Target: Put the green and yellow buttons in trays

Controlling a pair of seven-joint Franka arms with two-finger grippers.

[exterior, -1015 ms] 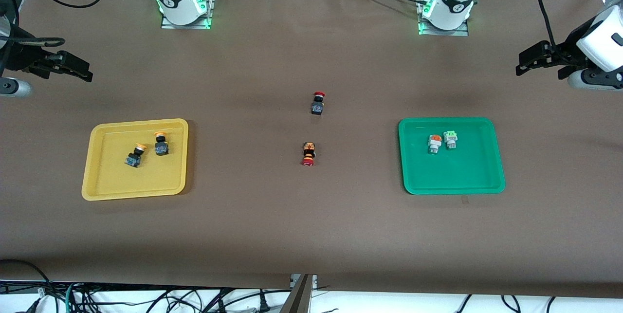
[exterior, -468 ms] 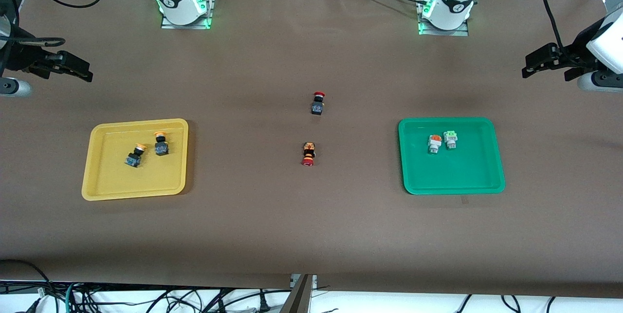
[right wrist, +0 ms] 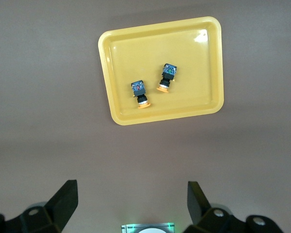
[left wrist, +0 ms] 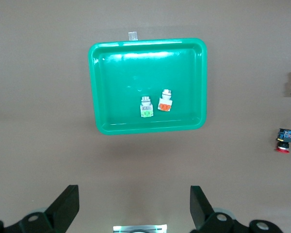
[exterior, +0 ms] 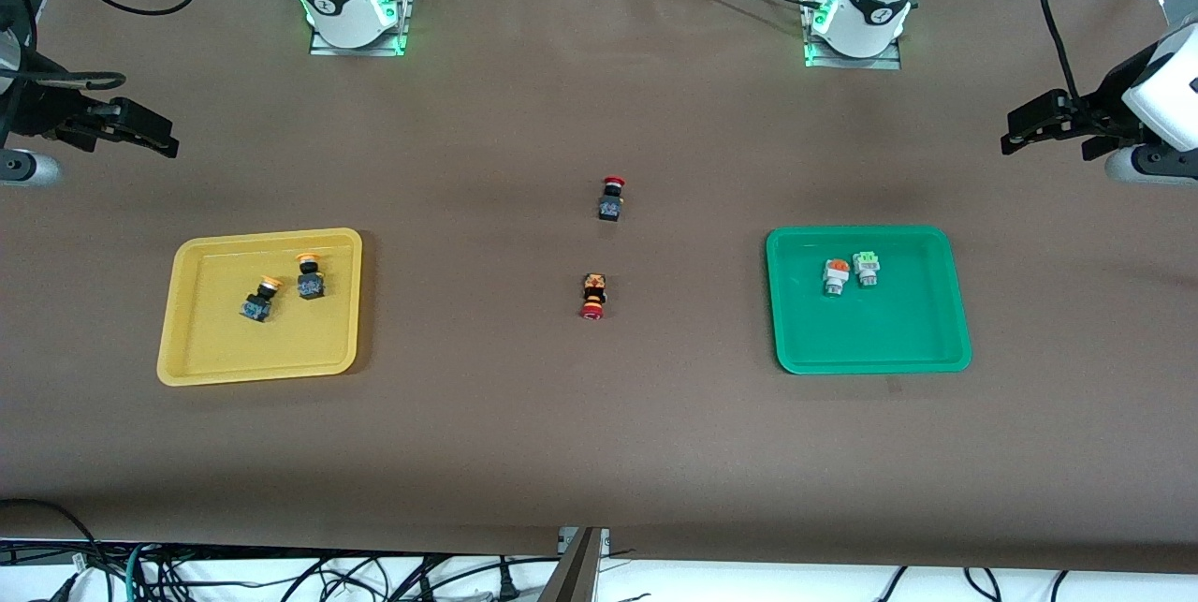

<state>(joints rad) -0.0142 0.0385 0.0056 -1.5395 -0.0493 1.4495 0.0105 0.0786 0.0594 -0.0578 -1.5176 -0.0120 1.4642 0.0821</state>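
The yellow tray [exterior: 197, 340] holds two yellow-capped black buttons [exterior: 261, 298] [exterior: 310, 276], both lying on their sides. In the green tray [exterior: 922, 330] lie two white buttons side by side, one orange-capped [exterior: 835, 276] and one green-capped [exterior: 867, 268]. My left gripper [exterior: 1015, 129] hangs open over bare table at the left arm's end. Its wrist view looks down on the green tray [left wrist: 116, 73] from the empty left gripper [left wrist: 134, 204]. My right gripper [exterior: 164, 139] hangs open over bare table at the right arm's end. The right gripper [right wrist: 132, 201] is empty above the table beside the yellow tray [right wrist: 199, 87].
Two red-capped black switches lie mid-table between the trays, one [exterior: 611, 198] farther from the front camera than the other [exterior: 592, 295]. The arm bases [exterior: 351, 7] [exterior: 861, 12] stand along the table's back edge. Cables hang below the front edge.
My left gripper has barely moved. The right arm, the trays and all buttons have not moved.
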